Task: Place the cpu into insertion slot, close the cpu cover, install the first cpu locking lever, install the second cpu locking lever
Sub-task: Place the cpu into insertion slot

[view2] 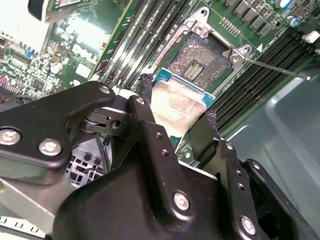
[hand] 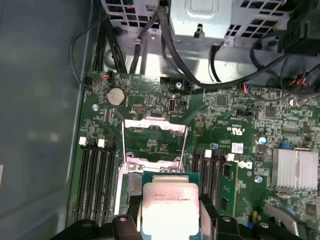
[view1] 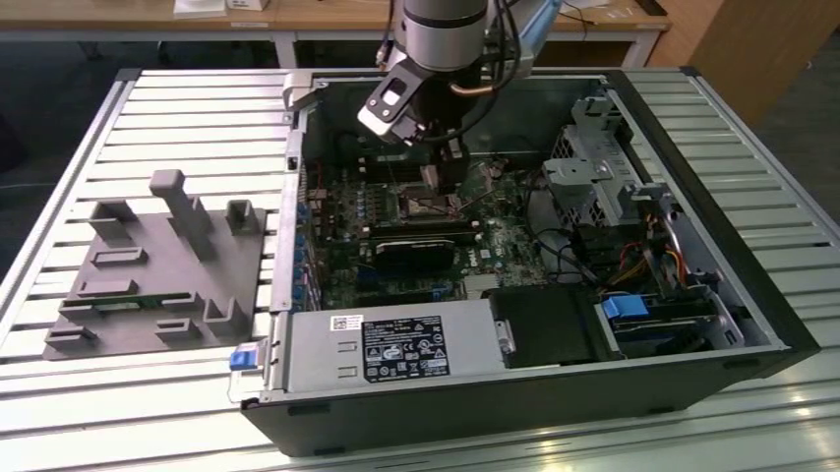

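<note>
While gripper (view2: 177,100) clamps cpu (hand: 170,207): slot (view2: 200,59) open (cover (hand: 155,122) up).

Exterior view looks down from afar onto the open computer case (view1: 525,408) on the slatted surface (view1: 171,108); both wrist views peer closely past the jaws, sharing the cpu (view2: 175,102) between them and the insertion slot (view2: 197,57) just beyond.

grey fixture tray (view1: 157,265), power supply (view1: 388,346), silver heatsink (hand: 295,167)
</note>
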Action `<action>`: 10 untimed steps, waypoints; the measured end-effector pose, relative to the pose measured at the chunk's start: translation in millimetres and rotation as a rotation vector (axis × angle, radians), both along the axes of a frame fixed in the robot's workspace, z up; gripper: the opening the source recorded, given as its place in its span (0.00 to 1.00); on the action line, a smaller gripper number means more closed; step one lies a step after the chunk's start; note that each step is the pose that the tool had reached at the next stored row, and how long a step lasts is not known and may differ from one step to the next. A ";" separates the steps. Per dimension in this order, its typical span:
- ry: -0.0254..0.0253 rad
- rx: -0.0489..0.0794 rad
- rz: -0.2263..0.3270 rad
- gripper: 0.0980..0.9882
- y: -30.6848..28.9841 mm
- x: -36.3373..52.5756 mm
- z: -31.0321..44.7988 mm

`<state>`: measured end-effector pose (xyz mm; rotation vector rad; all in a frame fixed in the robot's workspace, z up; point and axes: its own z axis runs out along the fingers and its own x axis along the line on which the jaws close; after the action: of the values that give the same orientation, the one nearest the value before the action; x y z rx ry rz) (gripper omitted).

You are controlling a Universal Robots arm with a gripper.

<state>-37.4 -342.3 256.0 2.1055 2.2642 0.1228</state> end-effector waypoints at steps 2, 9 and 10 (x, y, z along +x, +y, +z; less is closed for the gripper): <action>0.0000 0.000 -0.005 0.50 1.5 -2.4 -2.3; 0.0001 0.000 -0.021 0.50 2.8 -7.1 -12.0; 0.0001 0.000 -0.024 0.50 3.0 -7.6 -13.3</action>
<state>-44.9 -339.3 242.7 2.1319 2.2381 0.1216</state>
